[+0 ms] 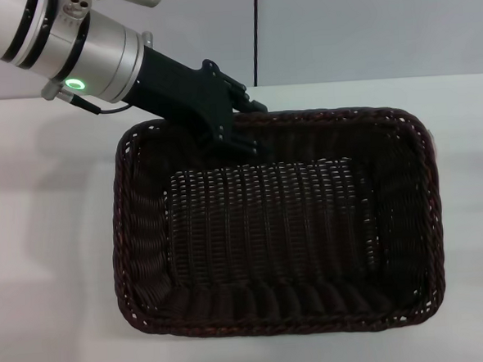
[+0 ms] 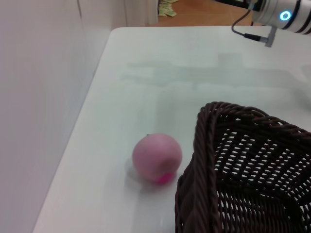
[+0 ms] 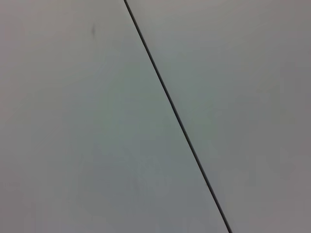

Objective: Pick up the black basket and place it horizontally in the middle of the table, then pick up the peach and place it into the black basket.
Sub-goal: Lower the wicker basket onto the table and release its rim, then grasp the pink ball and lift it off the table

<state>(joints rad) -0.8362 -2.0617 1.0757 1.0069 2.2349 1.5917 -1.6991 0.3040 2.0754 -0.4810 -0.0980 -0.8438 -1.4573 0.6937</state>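
Note:
The black basket (image 1: 277, 228) lies open side up on the white table (image 1: 48, 242), long side across my view. My left gripper (image 1: 245, 125) reaches in from the far left and sits over the basket's far rim, one finger inside and one outside, partly open and opening. The peach (image 2: 157, 158) shows only in the left wrist view, resting on the table just outside a basket corner (image 2: 209, 121); in the head view it is hidden. My right gripper is out of view; its wrist view shows only a wall.
A wall with a dark vertical seam (image 1: 255, 32) stands behind the table's far edge. Part of the right arm (image 2: 284, 17) with a blue light shows far off in the left wrist view. Bare tabletop lies left and right of the basket.

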